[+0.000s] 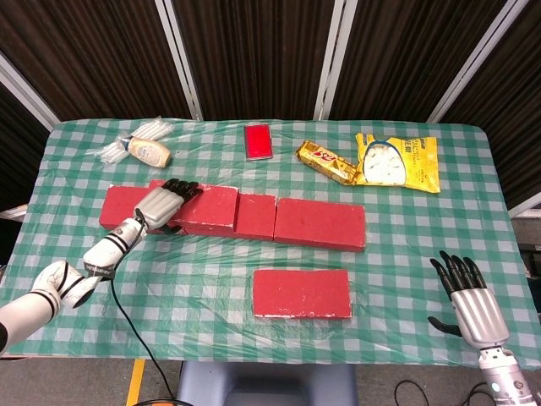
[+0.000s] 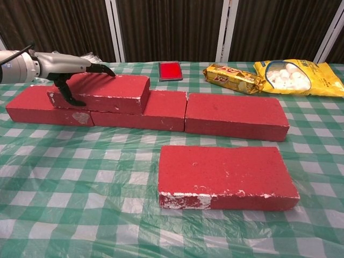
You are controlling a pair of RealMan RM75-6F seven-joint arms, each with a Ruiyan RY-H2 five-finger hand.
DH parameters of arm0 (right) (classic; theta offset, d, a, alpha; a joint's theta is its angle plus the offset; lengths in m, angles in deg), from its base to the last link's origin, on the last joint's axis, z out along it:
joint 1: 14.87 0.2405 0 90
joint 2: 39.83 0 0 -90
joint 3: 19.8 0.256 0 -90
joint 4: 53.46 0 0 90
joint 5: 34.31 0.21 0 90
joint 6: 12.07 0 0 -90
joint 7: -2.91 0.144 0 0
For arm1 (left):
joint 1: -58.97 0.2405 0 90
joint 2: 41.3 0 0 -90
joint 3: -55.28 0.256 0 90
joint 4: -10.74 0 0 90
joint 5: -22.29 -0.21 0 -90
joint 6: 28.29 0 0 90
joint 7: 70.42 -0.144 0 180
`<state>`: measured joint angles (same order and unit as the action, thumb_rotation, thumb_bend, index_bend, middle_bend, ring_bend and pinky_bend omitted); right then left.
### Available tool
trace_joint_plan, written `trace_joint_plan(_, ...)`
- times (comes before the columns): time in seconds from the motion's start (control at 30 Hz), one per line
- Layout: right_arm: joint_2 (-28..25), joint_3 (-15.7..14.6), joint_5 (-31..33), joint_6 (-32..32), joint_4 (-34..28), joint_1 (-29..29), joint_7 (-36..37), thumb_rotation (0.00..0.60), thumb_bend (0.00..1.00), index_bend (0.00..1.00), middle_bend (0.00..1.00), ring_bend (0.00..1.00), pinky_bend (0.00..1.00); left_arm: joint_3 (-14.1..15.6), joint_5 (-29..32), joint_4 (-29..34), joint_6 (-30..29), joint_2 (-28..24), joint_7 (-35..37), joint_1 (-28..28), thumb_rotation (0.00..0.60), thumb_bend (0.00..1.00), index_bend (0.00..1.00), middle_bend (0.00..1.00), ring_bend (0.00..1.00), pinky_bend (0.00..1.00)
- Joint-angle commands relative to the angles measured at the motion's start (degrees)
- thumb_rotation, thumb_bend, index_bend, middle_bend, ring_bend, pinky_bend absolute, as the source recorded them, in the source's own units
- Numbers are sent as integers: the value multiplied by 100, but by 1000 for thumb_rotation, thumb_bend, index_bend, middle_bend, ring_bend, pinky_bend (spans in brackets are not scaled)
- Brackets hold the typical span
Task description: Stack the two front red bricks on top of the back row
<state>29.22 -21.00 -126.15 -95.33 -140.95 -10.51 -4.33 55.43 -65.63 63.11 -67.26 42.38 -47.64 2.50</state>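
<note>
The left hand [image 1: 161, 205] gripped the stacked red brick [image 2: 102, 92] at its left end, dark fingers [image 2: 99, 69] laid flat over the top face and the thumb hooked down the near side. That brick lay on top of the back row [image 1: 317, 223], covering the seam between the row's leftmost brick [image 2: 29, 105] and the middle one [image 2: 161, 110], with its own edges running close to parallel with the row. The rightmost brick of the row [image 2: 234, 116] sat bare, butted against the middle one.

The front red brick [image 1: 302, 293] lay flat on the bench [image 1: 211, 279] at about 6 o'clock from that rightmost brick, well apart from the row and touched by nothing.

The right hand [image 1: 469, 303] hovered at the 4 o'clock corner of the bench in the head view, palm down, fingers spread and holding nothing; the chest view did not show it.

Along the far edge, from 10 o'clock round to 2 o'clock, lay a bottle [image 1: 146, 151] beside some clear plastic wrapping [image 1: 127, 139], a flat red case [image 1: 258, 140], a gold snack pack [image 1: 329, 161] and a yellow bag of white sweets [image 1: 396, 161], the last two touching.
</note>
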Motion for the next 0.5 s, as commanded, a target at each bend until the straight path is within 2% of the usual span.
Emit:
trace_joint_plan(0.03, -1, -6, -7, 8, 0, 3, 0, 600, 67, 0, 0, 0, 0, -30, 9, 108, -97, -53, -69, 19, 600, 316, 0, 0, 0, 31)
trace_joint_plan(0.27, -9, -33, -64, -3, -15, 5, 14, 600, 67, 0, 0, 0, 0, -97, 29, 204, -341, -94, -355, 82, 600, 316, 0, 0, 0, 20)
trace_joint_plan(0.37, 12, -67, -135, 37, 6, 36, 32, 600, 67, 0, 0, 0, 0, -116, 83, 524, -613, -259, -521, 260, 600, 316, 0, 0, 0, 20)
trace_joint_plan(0.5, 137, -100, -247, 179, 2, 148, 71, 600, 68, 0, 0, 0, 0, 24, 6, 1354, -1346, -725, -926, 764, 600, 320, 0, 0, 0, 20)
